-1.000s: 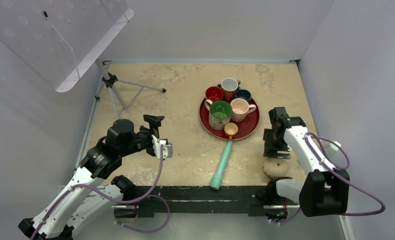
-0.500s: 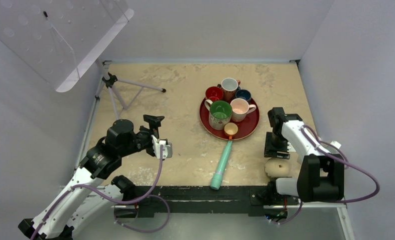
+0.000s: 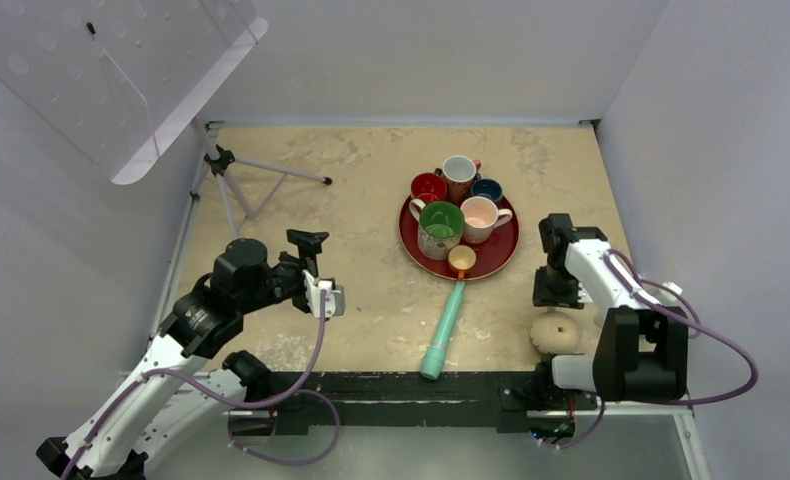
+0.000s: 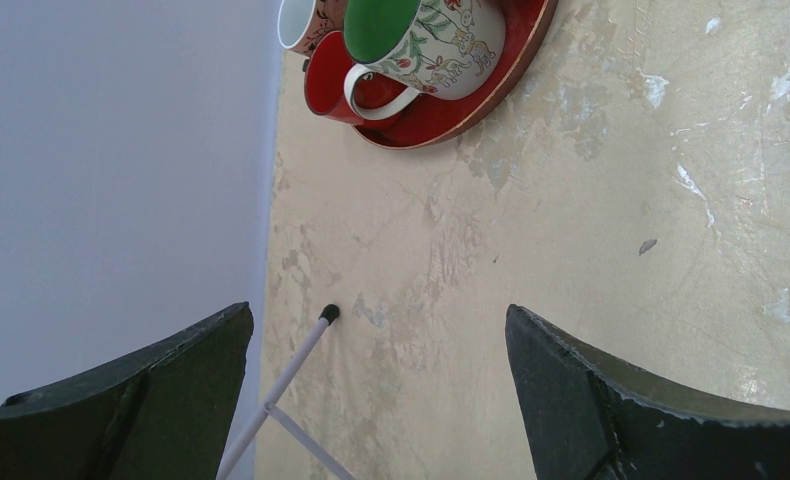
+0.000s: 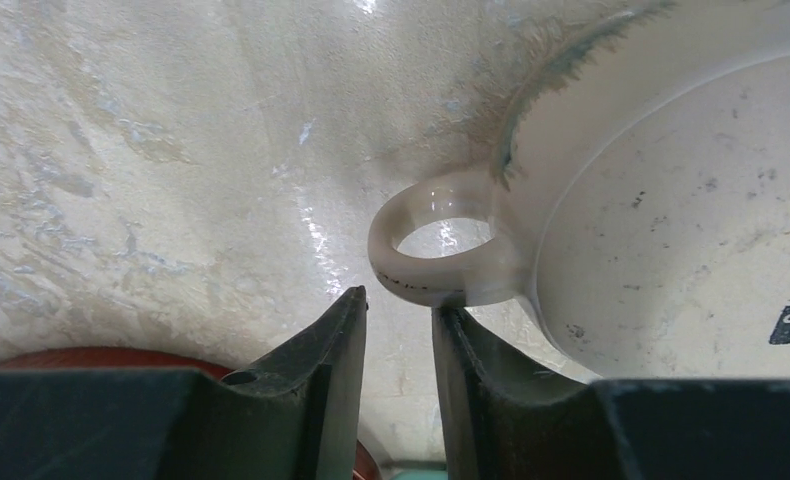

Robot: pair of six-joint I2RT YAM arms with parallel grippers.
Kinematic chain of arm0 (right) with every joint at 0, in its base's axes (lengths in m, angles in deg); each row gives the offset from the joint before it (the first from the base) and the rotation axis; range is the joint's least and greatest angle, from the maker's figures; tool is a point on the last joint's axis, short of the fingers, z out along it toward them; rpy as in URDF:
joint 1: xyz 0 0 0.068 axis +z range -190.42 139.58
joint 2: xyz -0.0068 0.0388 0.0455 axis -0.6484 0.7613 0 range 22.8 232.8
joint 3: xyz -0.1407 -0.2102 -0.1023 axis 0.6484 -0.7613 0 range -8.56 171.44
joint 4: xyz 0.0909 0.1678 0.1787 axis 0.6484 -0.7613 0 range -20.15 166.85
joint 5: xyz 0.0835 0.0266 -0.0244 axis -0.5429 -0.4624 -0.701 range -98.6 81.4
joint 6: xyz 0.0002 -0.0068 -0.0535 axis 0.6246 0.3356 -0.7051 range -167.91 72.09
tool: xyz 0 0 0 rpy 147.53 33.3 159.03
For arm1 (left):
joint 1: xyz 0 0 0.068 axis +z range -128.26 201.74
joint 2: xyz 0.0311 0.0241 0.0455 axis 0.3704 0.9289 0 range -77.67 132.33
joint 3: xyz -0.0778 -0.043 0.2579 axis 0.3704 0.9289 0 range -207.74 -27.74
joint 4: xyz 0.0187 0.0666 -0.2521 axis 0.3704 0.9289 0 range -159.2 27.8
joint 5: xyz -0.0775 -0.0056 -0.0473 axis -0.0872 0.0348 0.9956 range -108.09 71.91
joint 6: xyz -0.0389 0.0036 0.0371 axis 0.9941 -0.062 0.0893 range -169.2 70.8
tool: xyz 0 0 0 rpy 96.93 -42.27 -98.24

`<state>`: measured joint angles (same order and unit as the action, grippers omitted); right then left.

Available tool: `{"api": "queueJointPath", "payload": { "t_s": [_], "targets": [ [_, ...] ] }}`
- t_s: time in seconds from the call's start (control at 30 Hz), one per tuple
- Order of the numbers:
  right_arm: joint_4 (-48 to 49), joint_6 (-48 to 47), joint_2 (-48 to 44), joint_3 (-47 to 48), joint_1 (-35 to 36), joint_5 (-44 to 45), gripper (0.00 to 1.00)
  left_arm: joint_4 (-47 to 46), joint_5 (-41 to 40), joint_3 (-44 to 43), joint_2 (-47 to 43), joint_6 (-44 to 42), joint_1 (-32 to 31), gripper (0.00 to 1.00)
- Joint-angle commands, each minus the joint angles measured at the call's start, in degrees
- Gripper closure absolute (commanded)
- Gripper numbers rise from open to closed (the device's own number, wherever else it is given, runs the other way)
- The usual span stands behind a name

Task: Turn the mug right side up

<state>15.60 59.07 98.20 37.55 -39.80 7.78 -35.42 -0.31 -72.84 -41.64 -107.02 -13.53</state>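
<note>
The beige mug [image 3: 555,333] stands upside down on the table at the near right, its base up. In the right wrist view its flat base [image 5: 671,200] and small loop handle [image 5: 431,250] fill the upper right. My right gripper [image 3: 556,298] hangs just beyond the mug, on its tray side. Its jaws [image 5: 399,300] stand a narrow gap apart with nothing between them, and the right fingertip [image 5: 451,330] is right at the handle's loop. My left gripper [image 3: 329,297] is wide open and empty [image 4: 378,312] over bare table at the left.
A red tray [image 3: 459,268] holds several upright cups, among them a green-inside mug [image 3: 439,226] and a pink-inside mug [image 3: 481,216]. A teal-handled scoop [image 3: 443,328] lies below the tray. A white tripod [image 3: 241,180] stands at the far left.
The right arm's elbow has folded back toward its base and the gripper has shifted slightly. The mug stays base up in the same spot. The left arm has not moved.
</note>
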Motion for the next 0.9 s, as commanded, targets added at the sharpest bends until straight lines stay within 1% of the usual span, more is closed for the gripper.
{"api": "queueJointPath", "payload": {
  "t_s": [0.0, 0.07, 0.17, 0.27, 0.3, 0.33, 0.37, 0.4, 0.5, 0.63, 0.87],
  "targets": [
    [-0.37, -1.15, -1.75, 2.79, -2.52, 6.13, 0.68, -1.63, 0.16, 0.32, -0.18, 0.13, 0.34, 0.00],
    [2.21, -5.48, -3.99, 4.01, -3.58, 9.26, 0.68, -1.66, 0.23, 0.36, -0.17, 0.22, 0.29, 0.00],
    [2.66, -14.62, -3.45, 9.11, -3.87, 14.37, 0.54, -1.70, 0.32, 0.37, -0.10, 0.28, 0.31, 0.00],
    [-0.53, -22.24, -1.20, 14.16, -4.00, 17.15, 0.33, -1.71, 0.38, 0.28, 0.08, 0.59, 0.33, 0.00],
    [-0.82, -25.06, -0.37, 14.95, -4.05, 17.42, 0.20, -1.75, 0.49, 0.34, 0.14, 0.73, 0.34, 0.00],
    [-1.02, -27.17, 0.46, 15.27, -4.19, 16.98, 0.14, -1.89, 0.60, 0.36, 0.17, 0.83, 0.35, 0.00],
    [-1.49, -28.88, 1.43, 15.17, -4.41, 16.32, 0.05, -1.90, 0.67, 0.30, 0.06, 0.99, 0.34, 0.00],
    [-1.56, -30.99, 2.90, 14.21, -4.67, 15.52, 0.02, -1.90, 0.73, 0.28, 0.09, 1.04, 0.29, 0.00],
    [-0.73, -33.60, 6.09, 10.10, -5.92, 13.15, 0.01, -1.64, 0.68, 0.36, -0.16, 1.19, 0.33, 0.00],
    [4.49, -36.58, 7.55, 5.06, -7.24, 8.96, 0.02, -1.36, 0.99, 0.67, -0.72, 2.04, 0.29, 0.00],
    [8.04, -39.10, 6.93, 5.15, -6.84, 1.18, 0.09, -1.58, 0.85, 0.80, -0.79, 2.07, 0.30, 0.00]
  ]
}}
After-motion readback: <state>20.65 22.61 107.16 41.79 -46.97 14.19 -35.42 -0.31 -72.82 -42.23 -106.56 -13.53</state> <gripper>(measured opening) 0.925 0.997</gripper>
